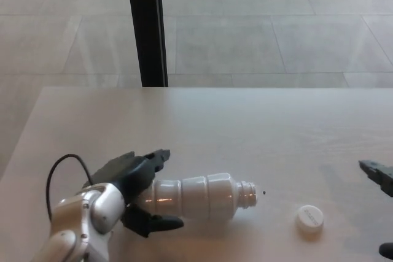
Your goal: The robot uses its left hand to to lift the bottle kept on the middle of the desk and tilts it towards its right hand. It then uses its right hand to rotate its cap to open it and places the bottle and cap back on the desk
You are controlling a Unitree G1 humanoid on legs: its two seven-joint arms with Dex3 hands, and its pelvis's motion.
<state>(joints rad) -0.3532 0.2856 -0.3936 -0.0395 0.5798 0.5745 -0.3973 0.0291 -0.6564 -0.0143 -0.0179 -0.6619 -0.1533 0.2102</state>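
The base end of the white bottle [196, 197] lying on its side is hidden behind the left hand [132, 188], so whether the fingers touch it or merely flank it cannot be told. The left arm runs out at the bottom-left corner, and its black cable [56, 173] loops out of sight behind the wrist. Of the right hand [381, 176], only a dark fingertip at the right edge and a scrap at the bottom-right corner show; its pose is unreadable. The embossing on the white cap [309, 218] is too small to read. The black post [146, 26] is cropped at the top.
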